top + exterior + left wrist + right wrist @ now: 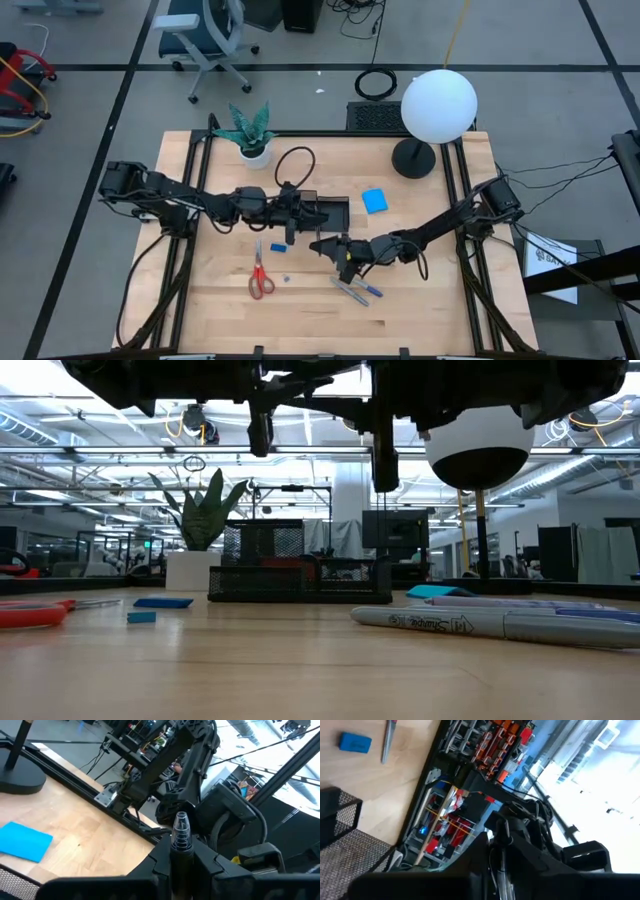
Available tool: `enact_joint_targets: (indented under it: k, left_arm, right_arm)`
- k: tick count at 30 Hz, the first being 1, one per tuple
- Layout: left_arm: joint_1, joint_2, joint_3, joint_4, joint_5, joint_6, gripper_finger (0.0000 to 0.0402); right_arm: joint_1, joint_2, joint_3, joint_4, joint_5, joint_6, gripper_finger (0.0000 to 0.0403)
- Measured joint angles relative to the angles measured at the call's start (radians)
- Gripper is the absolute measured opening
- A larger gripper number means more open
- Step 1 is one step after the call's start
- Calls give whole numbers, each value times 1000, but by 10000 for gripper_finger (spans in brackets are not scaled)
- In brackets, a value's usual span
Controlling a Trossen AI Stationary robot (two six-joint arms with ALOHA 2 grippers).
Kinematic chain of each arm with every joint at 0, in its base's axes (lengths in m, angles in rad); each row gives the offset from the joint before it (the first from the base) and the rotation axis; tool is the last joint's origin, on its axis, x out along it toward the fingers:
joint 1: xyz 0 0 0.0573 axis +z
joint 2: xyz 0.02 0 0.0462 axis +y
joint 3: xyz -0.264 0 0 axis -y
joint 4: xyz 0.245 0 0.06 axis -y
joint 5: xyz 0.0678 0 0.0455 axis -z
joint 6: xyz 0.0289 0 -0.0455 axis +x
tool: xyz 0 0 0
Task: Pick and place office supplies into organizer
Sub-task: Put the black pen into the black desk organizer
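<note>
The grey marker (490,624) lies nearest the low camera, flat on the table (430,310) beside one more pen (356,290). Your right gripper (345,262) hangs just below the left one, its fingers part open around the lower end of the pen (501,870) that the left one holds. Your left gripper (291,218) is at the organizer (322,212), clamped on a black pen (180,837) held point-up. Red-handled scissors (261,278), a tiny blue block (286,279) and a small blue piece (278,246) lie in front of the organizer; the blue note pad (375,200) lies just to its right.

For the step in hand, judged to be handover of the pen from left gripper to right:
- Release the pen from the left gripper only when the right one has closed on it.
- Carry the pen high enough to clear the mesh wall.
- Keep the two arms from knocking together over the tray.
</note>
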Motion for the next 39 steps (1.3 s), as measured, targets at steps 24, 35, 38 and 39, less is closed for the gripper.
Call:
enact_joint_targets:
  k: [24, 35, 38, 39]
  left_arm:
    - [28, -6, 0, -46, 58, 154, 176]
    - [51, -136, 0, -169, 18, 253, 199]
    - [39, -196, 0, -237, -21, 290, 200]
    - [32, -214, 0, -252, -39, 303, 200]
  right_arm:
    - [45, -36, 36, 9, 172, 196, 35]
    - [43, -144, 36, -54, 269, 340, 19]
    - [42, -172, 36, -76, 267, 412, 19]
    - [40, -180, 36, -75, 267, 436, 19]
